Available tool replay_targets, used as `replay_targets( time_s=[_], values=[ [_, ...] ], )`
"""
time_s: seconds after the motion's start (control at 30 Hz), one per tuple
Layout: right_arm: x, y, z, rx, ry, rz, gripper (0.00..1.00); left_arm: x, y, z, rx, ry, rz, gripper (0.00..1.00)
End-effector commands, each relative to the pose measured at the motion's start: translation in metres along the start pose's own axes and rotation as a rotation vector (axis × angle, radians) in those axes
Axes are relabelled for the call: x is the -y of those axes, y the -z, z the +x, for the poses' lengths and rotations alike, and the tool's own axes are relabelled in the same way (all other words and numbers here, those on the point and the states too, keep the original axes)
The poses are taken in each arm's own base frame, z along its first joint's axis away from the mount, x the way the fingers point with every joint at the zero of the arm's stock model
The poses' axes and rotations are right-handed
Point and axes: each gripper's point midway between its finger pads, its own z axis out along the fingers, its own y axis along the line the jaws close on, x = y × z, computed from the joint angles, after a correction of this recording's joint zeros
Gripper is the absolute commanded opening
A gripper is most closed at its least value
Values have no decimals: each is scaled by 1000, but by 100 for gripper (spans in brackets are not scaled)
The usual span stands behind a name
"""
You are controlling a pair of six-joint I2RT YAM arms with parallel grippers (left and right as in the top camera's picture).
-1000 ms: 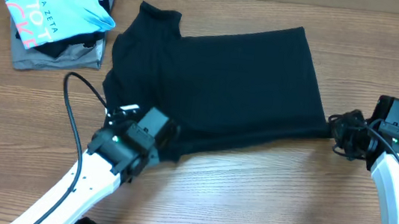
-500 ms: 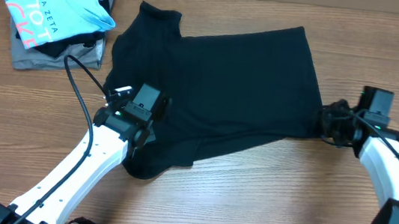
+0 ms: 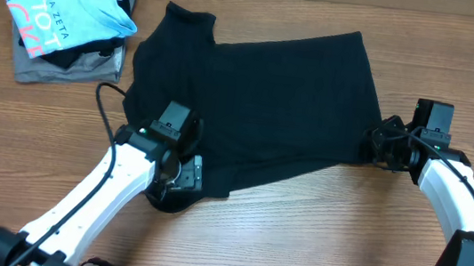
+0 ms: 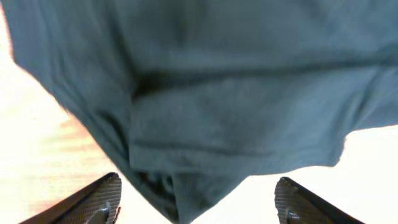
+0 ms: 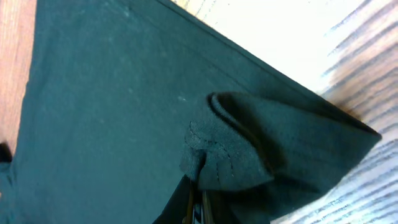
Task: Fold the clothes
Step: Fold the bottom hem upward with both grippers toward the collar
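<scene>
The clothes, a black T-shirt point(image 3: 260, 91), lie spread across the middle of the table in the overhead view. My left gripper point(image 3: 175, 176) stands open over the shirt's near left corner. In the left wrist view that corner point(image 4: 205, 143) droops between the wide-apart fingertips point(image 4: 102, 200), touching neither. My right gripper point(image 3: 380, 148) is shut on the shirt's right edge. In the right wrist view a bunched fold of black fabric point(image 5: 242, 155) is pinched at the right gripper point(image 5: 198, 202).
A light blue shirt printed "DELTA ZETA" point(image 3: 63, 8) sits on a grey folded garment point(image 3: 70, 67) at the far left corner. The left arm's black cable point(image 3: 103, 113) loops over the wooden table point(image 3: 314, 240) beside the shirt.
My left gripper has opened and let go of the shirt's corner, which now lies folded near the front. My right gripper moved left, drawing the shirt's right edge inward.
</scene>
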Motion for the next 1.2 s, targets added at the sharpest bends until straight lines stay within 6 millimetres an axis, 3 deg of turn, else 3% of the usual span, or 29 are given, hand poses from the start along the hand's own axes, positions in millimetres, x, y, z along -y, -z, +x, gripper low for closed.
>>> replay_targets(
  time_s=[0.0, 0.13, 0.4, 0.7, 0.93, 1.17],
  values=[
    [-5, 3, -7, 17, -1, -5, 4, 4, -9, 6, -79, 65, 6, 82],
    [-4, 3, -7, 14, -1, -3, 4, -2, -24, 4, -117, 157, -31, 80],
    [-2, 3, -5, 8, 23, 5, 4, -27, -34, -3, -160, 246, -60, 78],
    [-3, 3, -5, 9, 23, 3, 4, -20, -40, 0, -181, 228, 4, 75],
    [-2, 3, -5, 8, 23, 3, 4, -16, -44, -2, -172, 215, 29, 60],
    [-1, 3, -4, 3, 22, 8, 4, -18, -50, 1, -198, 218, 13, 61]
  ],
)
